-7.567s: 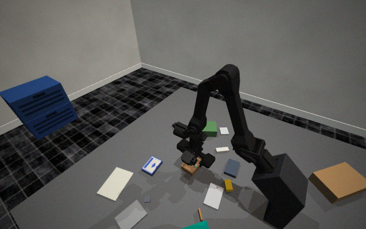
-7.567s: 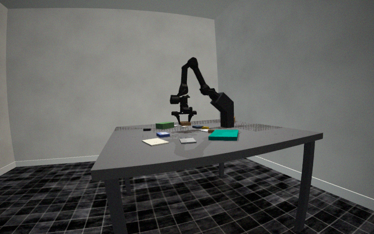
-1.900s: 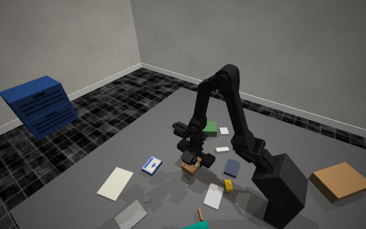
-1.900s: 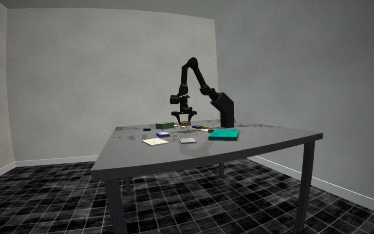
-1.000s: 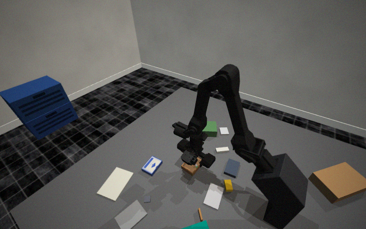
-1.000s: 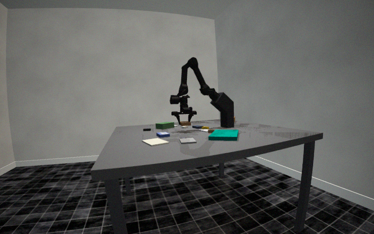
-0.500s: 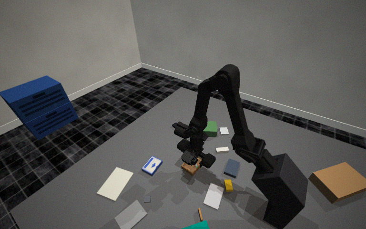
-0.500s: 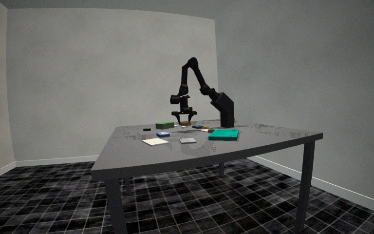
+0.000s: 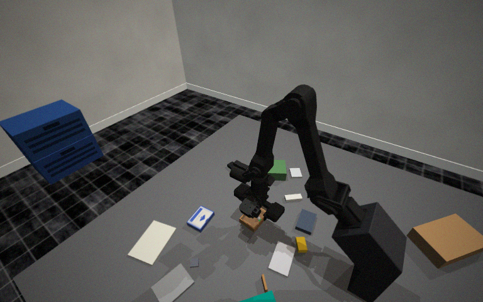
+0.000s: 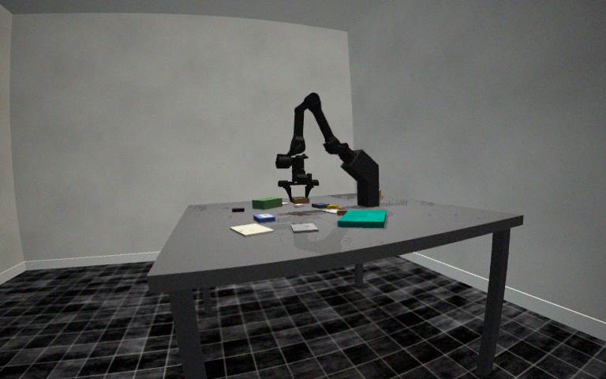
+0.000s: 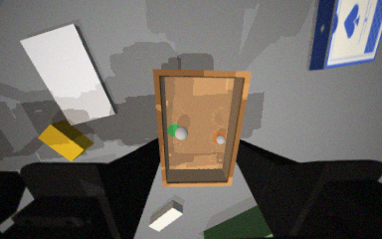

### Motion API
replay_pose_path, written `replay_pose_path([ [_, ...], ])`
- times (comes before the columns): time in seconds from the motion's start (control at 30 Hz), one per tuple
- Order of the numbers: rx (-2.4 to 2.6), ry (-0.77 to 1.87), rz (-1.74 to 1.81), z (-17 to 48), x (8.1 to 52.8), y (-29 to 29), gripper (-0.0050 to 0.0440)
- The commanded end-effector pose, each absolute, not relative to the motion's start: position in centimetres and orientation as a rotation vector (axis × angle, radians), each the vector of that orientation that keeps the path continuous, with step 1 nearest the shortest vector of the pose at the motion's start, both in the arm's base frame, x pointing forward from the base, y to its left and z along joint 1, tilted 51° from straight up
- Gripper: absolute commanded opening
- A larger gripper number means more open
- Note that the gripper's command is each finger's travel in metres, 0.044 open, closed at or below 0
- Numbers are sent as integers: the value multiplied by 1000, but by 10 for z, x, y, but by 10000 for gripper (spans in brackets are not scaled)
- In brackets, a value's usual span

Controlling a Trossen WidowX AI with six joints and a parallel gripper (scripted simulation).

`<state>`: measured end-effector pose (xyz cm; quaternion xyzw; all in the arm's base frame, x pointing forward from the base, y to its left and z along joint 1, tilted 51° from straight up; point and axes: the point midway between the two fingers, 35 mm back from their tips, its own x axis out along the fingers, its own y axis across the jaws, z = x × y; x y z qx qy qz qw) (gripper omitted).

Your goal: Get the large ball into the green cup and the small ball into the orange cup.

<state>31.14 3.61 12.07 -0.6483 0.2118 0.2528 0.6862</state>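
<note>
While only the small ball sat in its cup, the wooden puzzle [image 11: 201, 126] was gripped.
It was clamped between wide-set fingers; setting it on the desk [image 9: 213, 256] and release seemingly remained.
</note>
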Motion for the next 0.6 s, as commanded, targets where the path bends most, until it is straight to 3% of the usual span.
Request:
replay_pose_path([
  [0.0,-1455,468,569,121,311,37,0],
  [0.57,-1455,479,574,121,312,37,0],
])
